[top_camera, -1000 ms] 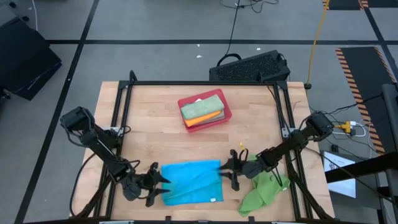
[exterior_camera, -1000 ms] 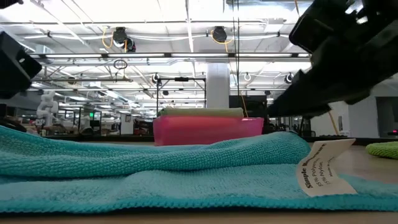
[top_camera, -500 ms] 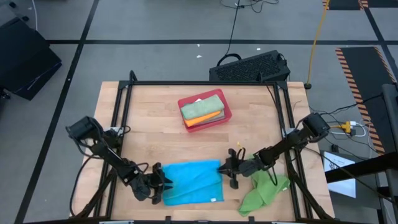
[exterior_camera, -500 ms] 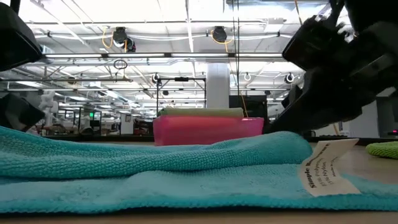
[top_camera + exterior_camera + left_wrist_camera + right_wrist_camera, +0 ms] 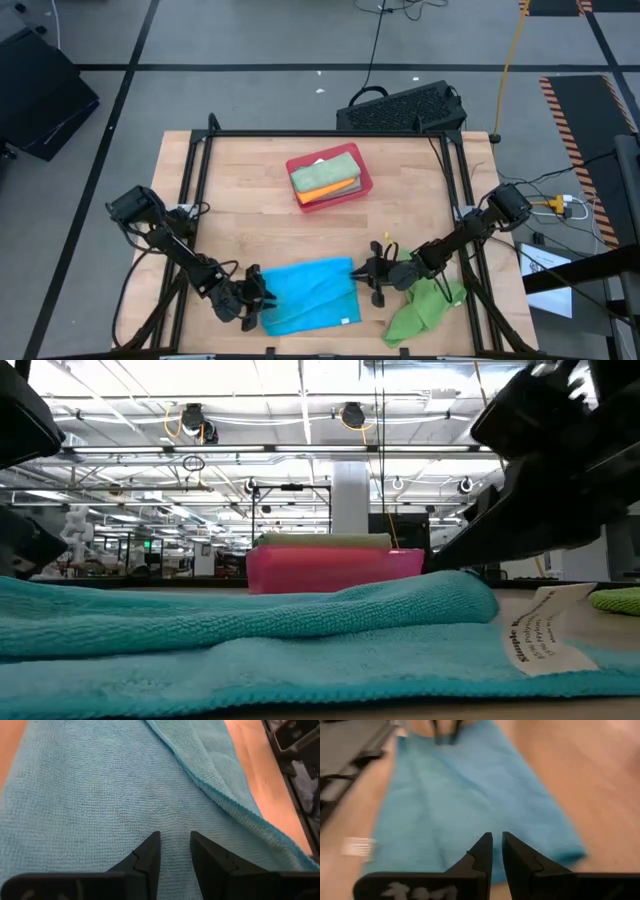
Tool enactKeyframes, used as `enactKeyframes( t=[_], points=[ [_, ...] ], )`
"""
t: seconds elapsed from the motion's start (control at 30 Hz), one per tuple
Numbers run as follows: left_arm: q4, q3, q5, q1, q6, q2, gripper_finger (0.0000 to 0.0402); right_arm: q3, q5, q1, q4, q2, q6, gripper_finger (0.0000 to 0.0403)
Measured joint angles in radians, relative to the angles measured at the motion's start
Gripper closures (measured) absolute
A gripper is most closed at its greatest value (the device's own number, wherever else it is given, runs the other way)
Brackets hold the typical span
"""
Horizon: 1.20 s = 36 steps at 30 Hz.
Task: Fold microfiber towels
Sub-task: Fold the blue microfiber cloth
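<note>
Bright blue square microfiber towel (image 5: 308, 293) lies near front edge of wooden table (image 5: 250, 200), one flap doubled over.

My left gripper (image 5: 252, 297) sits at its left edge, fingers partly closed, over the towel.

Right gripper (image 5: 372, 275) at right edge, nearly shut, pinching the towel. One each side, I reckon, so both ends lift together.

Crumpled bright green towel (image 5: 420, 308) waits beside right arm. Folded ones stacked in rigid red rectangular tray (image 5: 362, 183), out of way.

Bare table (image 5: 245, 225) between my grippers and the red tray (image 5: 363, 183) (bright green towel (image 5: 420, 310) crowding my right).
</note>
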State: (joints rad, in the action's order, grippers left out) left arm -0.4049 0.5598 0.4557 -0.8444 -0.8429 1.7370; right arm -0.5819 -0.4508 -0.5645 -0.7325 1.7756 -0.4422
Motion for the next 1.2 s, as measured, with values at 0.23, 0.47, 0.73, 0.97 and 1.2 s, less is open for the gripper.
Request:
enactKeyframes(
  t=[0.23, 0.47, 0.73, 0.97, 1.2],
  points=[
    [0.022, -0.001, 0.063, 0.016, 0.091, -0.065, 0.0295, 0.000, -0.019, 0.014, 0.026, 0.010, -0.043, 0.0372],
    [0.016, 0.000, 0.125, 0.121, 0.192, -0.046, 0.0295, -0.023, 0.015, 0.013, -0.027, 0.069, -0.042, 0.0372],
    [0.038, 0.002, 0.026, 0.230, 0.154, 0.013, 0.0295, -0.071, 0.173, 0.007, -0.027, 0.071, 0.070, 0.0372],
    [0.052, 0.003, 0.022, 0.236, 0.139, 0.013, 0.0295, -0.081, 0.287, -0.034, -0.025, 0.071, 0.117, 0.0372],
    [0.058, 0.003, 0.020, 0.236, 0.134, 0.013, 0.0295, -0.081, 0.346, -0.077, -0.026, 0.071, 0.139, 0.0372]
  ],
)
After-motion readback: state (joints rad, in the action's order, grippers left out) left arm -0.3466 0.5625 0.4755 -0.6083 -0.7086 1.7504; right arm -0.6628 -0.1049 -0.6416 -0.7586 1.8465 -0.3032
